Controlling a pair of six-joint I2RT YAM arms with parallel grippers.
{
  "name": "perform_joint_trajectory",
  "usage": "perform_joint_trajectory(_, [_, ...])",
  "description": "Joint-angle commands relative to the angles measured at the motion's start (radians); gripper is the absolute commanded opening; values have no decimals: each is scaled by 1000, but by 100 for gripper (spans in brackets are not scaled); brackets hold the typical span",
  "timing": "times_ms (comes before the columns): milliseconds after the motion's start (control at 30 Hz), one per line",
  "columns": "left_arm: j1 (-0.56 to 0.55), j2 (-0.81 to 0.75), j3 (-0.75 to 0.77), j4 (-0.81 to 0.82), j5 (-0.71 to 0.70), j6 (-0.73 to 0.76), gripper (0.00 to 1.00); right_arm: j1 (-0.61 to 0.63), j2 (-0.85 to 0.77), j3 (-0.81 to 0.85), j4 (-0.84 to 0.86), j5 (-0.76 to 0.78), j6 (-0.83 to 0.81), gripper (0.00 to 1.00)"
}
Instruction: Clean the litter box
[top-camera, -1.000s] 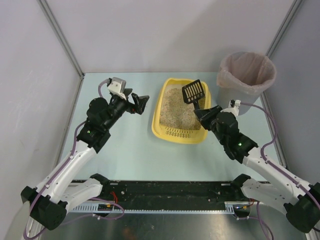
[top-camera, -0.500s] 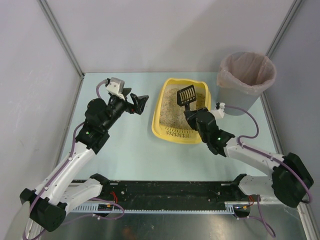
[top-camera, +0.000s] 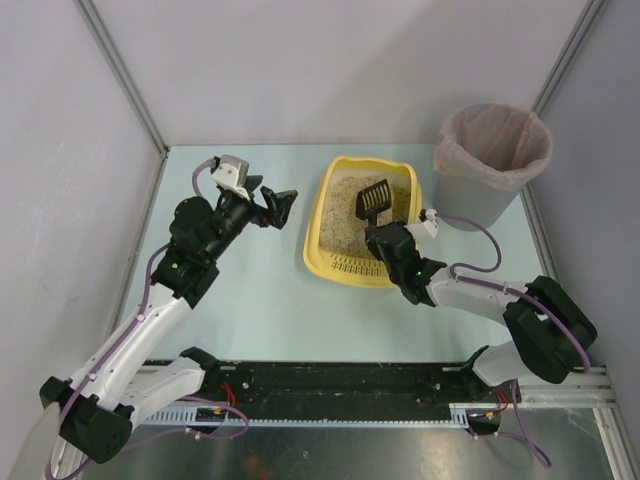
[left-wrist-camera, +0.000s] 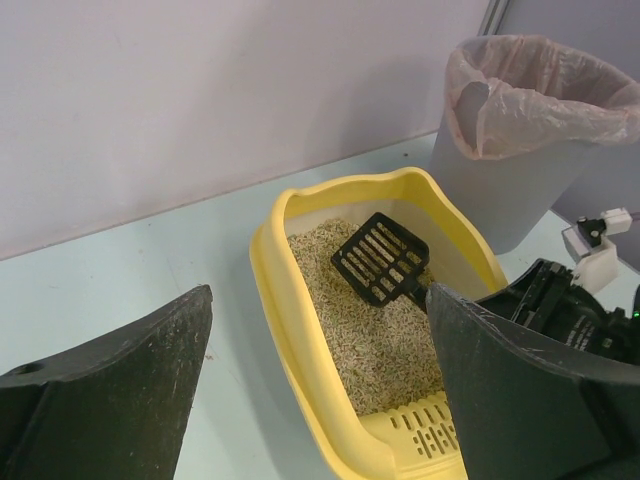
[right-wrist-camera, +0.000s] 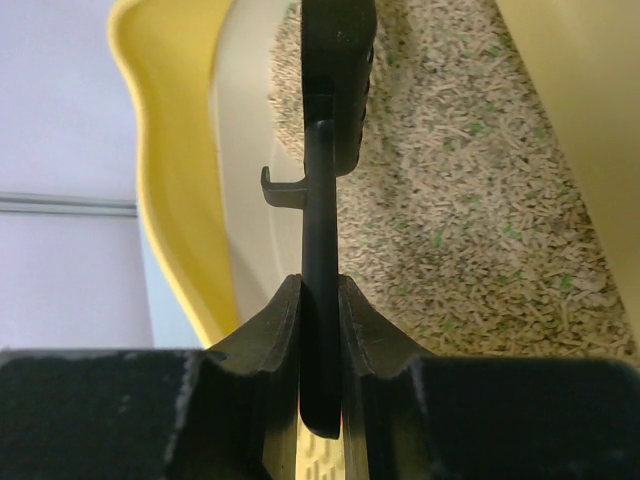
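Note:
The yellow litter box (top-camera: 320, 222) sits mid-table with beige litter in it (left-wrist-camera: 385, 330) and its slotted rim at the near end (left-wrist-camera: 430, 440). My right gripper (top-camera: 378, 232) is shut on the handle of the black slotted scoop (top-camera: 371, 200), whose head lies low over the litter near the box's middle. The right wrist view shows the handle (right-wrist-camera: 320, 240) clamped between both fingers, edge-on. My left gripper (top-camera: 285, 206) is open and empty, held above the table just left of the box.
The grey round bin with a pinkish liner (top-camera: 492, 160) stands at the back right, beyond the box (left-wrist-camera: 520, 130). Grey walls close in the table at the back and sides.
My right gripper has carried the scoop left and down, from above the box's far right corner to the litter inside. The right arm has folded lower. The left arm has barely moved.

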Motion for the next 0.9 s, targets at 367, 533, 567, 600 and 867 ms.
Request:
perform_joint_trajectory(367, [5,-15,-8,43,-12,21,93,-40,22,41,-34,-43,-44,41])
perform_joint_trajectory(533, [7,-14,-8,43,-3,15,94,-38,-11,64,-72,-63,-99,51])
perform_joint_trajectory(567, [5,-14,-10,43,0,15,94,-38,-15,72,-80,-67,-107,52])
perform_joint_trajectory(600, [5,-14,-10,43,-2,15,94,-35,-20,88,-100,-70,-113,53])
perform_joint_trajectory(867, [5,-11,-7,43,-8,-7,97,22,-107,124,-157,38,-263,57])
